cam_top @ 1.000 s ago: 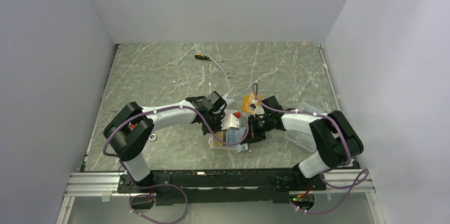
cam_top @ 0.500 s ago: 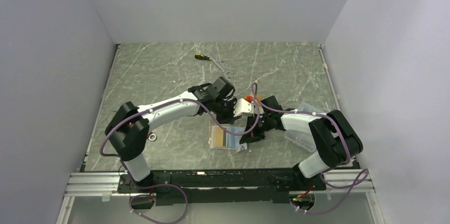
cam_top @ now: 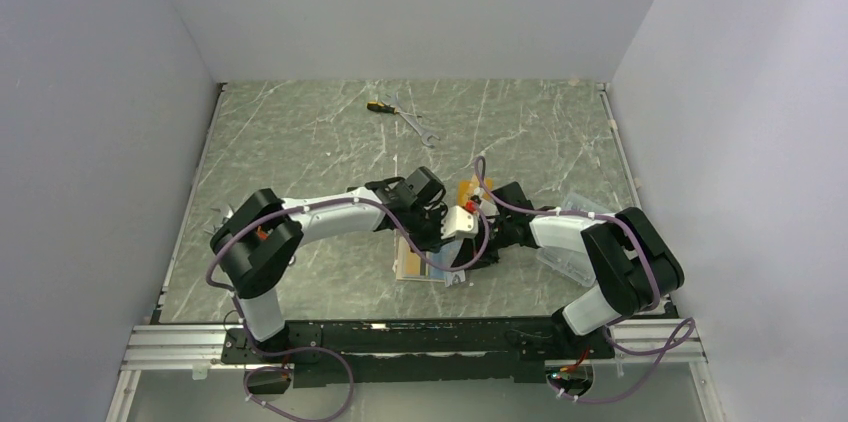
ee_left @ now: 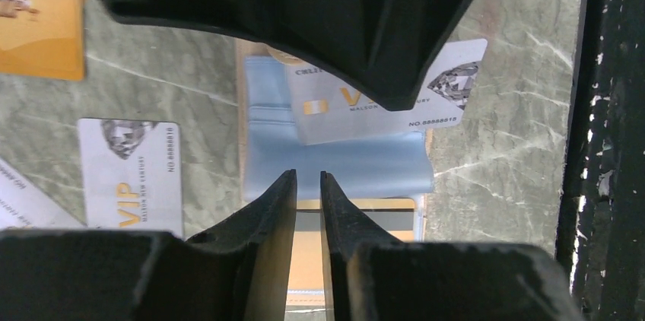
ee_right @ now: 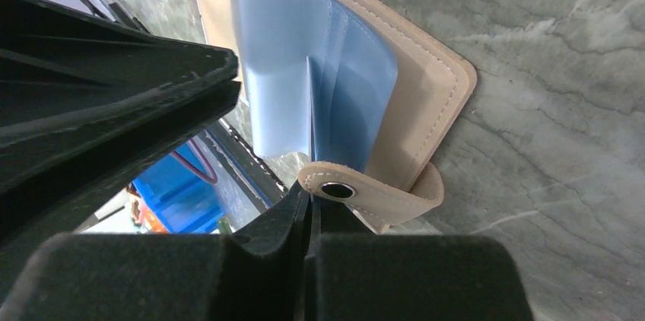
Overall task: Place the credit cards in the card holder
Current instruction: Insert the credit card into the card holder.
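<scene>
Green marble table (cam_top: 300, 142) bears the open card holder (cam_top: 409, 263), long axis left-right.

grey card at centre (ee_left: 365, 112) — "VIP", "NO.8888…" | grey card at left (ee_left: 131, 176) — "VIP", number blurred

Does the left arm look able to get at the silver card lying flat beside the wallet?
Probably yes: the silver card lies uncovered on the table, close beside the left gripper, with nothing between them.
</scene>
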`<state>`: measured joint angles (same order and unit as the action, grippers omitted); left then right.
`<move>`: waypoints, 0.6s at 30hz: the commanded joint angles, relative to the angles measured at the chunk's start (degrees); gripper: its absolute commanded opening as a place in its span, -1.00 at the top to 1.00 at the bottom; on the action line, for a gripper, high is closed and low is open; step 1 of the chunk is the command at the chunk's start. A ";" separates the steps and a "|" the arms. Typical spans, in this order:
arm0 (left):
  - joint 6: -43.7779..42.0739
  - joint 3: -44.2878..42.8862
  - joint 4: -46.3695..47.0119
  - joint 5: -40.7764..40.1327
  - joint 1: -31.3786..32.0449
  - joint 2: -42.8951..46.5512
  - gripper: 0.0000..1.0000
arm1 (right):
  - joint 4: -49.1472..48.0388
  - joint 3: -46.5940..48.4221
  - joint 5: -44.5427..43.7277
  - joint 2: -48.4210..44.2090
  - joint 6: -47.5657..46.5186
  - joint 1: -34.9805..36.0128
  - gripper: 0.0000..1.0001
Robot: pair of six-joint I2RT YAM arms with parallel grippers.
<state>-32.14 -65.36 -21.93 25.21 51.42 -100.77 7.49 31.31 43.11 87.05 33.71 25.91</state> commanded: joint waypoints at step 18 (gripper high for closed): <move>-6.77 3.79 1.56 -10.76 4.23 -2.38 0.64 | 1.28 -2.79 0.38 -4.92 -1.61 -2.29 1.00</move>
<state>-36.47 -62.43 -17.91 17.96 55.66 -103.42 7.03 29.45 43.83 84.93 33.87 24.88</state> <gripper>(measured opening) 0.186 0.009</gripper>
